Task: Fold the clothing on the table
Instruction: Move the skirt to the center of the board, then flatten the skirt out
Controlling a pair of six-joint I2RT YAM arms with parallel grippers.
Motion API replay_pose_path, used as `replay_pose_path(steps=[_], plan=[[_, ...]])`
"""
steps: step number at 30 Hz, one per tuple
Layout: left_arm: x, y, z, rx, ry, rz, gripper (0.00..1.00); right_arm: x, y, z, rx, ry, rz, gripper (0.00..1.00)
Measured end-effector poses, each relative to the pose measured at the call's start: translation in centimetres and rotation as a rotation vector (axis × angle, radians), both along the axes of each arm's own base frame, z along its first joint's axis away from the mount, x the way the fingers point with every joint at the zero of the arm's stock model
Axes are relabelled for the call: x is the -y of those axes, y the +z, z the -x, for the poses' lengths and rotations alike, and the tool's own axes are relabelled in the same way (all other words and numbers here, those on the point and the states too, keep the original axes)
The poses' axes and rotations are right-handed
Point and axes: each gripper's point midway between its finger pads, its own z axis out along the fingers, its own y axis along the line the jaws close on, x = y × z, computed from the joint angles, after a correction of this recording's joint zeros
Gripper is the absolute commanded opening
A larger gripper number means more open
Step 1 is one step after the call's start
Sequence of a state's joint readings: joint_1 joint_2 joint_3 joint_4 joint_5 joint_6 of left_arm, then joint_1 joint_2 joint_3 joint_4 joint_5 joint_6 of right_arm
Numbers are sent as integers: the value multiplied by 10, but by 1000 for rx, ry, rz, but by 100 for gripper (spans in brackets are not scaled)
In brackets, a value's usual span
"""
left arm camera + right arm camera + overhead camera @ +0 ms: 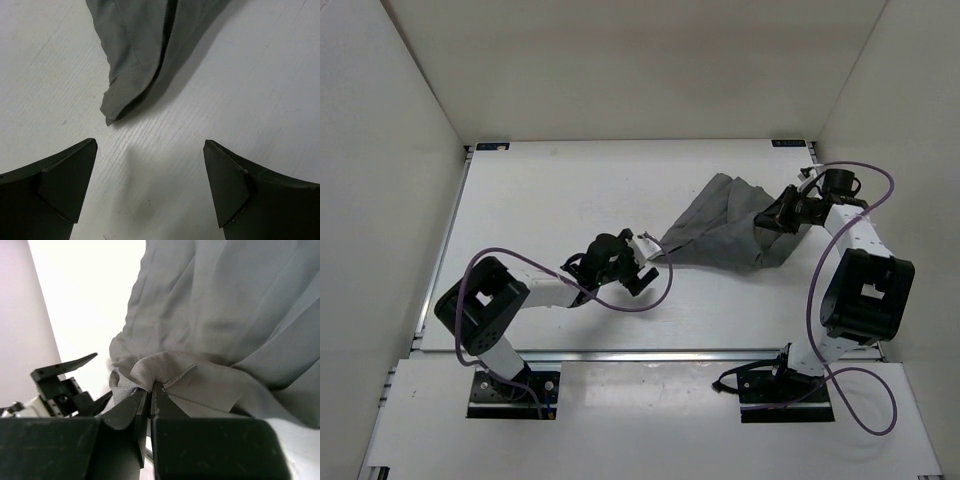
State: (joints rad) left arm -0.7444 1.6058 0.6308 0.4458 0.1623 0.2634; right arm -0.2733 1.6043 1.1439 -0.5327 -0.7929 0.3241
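The dark-grey clothing (725, 228) lies bunched on the right half of the white table (550, 190), with a pointed corner stretching left. My left gripper (647, 262) is open just short of that corner. In the left wrist view the corner (131, 65) rests on the table a little beyond the gripper (150, 145), with nothing between the fingers (65, 180). My right gripper (777, 212) is at the garment's right edge. The right wrist view shows this gripper (150, 386) shut on a puckered hem of the clothing (215, 315), whose pleats fan out behind.
White walls (400, 150) enclose the table on three sides. Metal rails (620, 354) run along its edges. Purple cables (650, 300) loop from both arms, the left one hanging above the table near its gripper. Both arm bases (510, 385) stand at the near edge.
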Motion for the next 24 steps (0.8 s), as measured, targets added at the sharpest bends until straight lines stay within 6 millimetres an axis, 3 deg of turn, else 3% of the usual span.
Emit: replay_pose_path(steps=[8,14,24], plan=[[12,-7,-13,72,-27,-75,99,-3,0,-4,1,6,-27,0],[28,1,-37,89,-9,-90,99,-9,1,-4,5,21,-32,0],[45,-1,-43,92,-33,-148,99,-16,4,-4,12,39,-42,0]])
